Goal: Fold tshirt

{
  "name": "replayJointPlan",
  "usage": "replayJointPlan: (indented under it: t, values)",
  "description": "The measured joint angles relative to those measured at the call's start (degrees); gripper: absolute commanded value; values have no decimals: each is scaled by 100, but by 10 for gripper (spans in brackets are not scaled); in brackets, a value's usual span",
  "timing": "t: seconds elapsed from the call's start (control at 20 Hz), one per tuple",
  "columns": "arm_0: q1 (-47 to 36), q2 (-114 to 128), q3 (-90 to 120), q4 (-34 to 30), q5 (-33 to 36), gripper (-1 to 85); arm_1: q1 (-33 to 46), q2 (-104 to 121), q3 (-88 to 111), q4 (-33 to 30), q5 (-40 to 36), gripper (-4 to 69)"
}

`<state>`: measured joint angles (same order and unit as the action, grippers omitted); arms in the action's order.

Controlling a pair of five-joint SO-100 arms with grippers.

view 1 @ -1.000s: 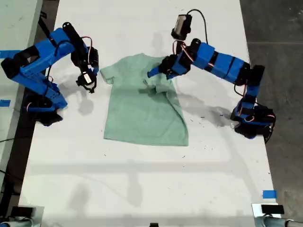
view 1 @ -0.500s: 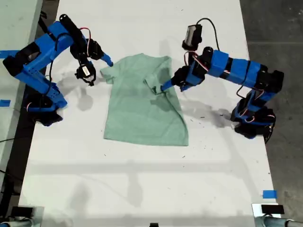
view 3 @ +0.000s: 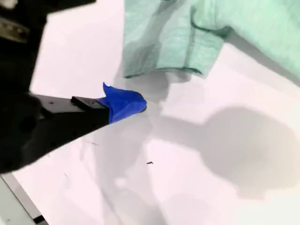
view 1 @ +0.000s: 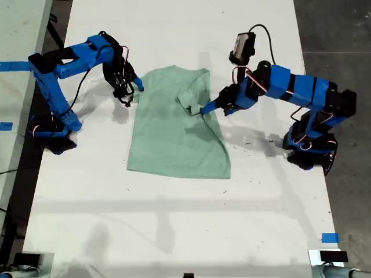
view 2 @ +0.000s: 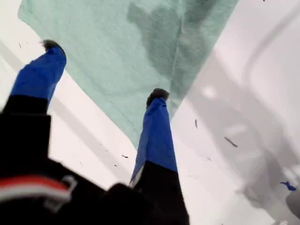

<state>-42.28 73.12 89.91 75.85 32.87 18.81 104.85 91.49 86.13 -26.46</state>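
The pale mint-green tshirt (view 1: 174,130) lies flat mid-table, collar toward the far end. Its sleeve on the exterior view's right is folded in over the chest (view 1: 191,98). My first gripper (view 1: 207,108) is on the arm at the exterior view's right. It stands open at that side edge of the tshirt (view 2: 140,51), its fingertips (view 2: 157,96) spread wide and holding nothing. My second gripper (view 1: 134,88), on the arm at the exterior view's left, hovers over bare table beside the other sleeve (view 3: 178,42). Only one blue fingertip (view 3: 124,103) shows there, with nothing against it.
The white table (view 1: 174,220) runs wide beyond the tshirt. Both arm bases (view 1: 55,130) (view 1: 310,147) stand at its side edges in the exterior view. Blue tape (view 1: 329,237) marks the near corner at the exterior view's right. Small dark specks (view 2: 229,140) dot the surface.
My first gripper drew back from the tshirt's chest to its side edge, leaving the sleeve folded in. My second gripper swung in toward the other sleeve.
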Motion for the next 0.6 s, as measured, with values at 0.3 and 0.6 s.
replayJointPlan:
  t: [0.3,0.6]
  values:
    - [-105,-703,-387,-316,-316,1,-114,1292,1116,-149,334,307]
    - [-88,-606,-466,-158,-580,1,-123,1608,1600,-325,439,301]
